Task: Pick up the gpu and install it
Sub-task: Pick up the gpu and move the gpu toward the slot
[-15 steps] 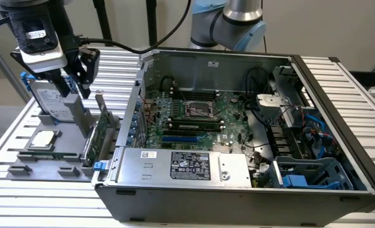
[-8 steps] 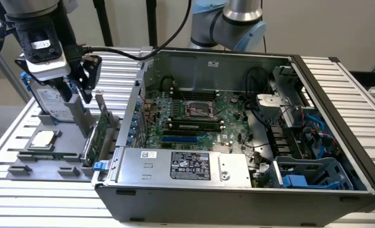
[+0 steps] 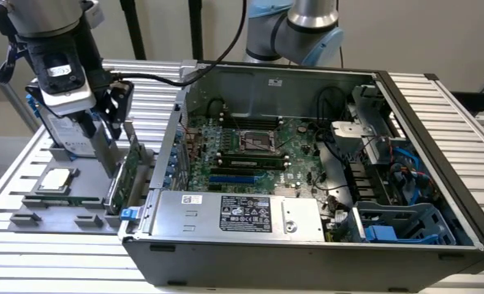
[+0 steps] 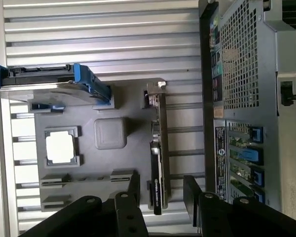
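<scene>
Just beneath end effector (image 4: pixel 162 190): gpu (image 4: pixel 159 148)

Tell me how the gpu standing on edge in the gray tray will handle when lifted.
Probably rigid: the gpu is a flat circuit board with a metal bracket. Standing on its thin edge in the gray tray, it may tip if nudged sideways. Its thinness suggests it is light.

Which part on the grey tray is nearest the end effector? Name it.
The gpu, the thin card standing on edge, directly in line with the open end effector. The blue-railed hard drive and the flat CPU sit farther off.
</scene>
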Tool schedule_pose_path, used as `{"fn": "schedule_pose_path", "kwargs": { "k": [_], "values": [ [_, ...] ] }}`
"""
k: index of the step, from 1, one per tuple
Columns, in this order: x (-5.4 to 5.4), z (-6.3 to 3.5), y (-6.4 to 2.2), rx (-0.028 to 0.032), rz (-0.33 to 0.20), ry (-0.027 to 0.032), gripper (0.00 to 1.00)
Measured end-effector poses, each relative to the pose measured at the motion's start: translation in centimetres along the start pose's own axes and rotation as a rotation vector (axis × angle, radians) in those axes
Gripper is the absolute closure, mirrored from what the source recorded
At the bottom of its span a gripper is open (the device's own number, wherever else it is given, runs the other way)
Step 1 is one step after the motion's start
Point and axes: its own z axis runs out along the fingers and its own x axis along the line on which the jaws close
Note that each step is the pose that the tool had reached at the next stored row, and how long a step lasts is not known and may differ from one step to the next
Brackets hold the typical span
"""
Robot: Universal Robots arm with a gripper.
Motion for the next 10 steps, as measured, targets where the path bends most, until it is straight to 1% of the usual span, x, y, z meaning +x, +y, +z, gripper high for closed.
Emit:
{"fn": "schedule_pose_path", "kwargs": {
  "k": [10],
  "values": [
    [0.0,1.82,-0.08,0.0,0.0,0.0,0.0]
  ]
}}
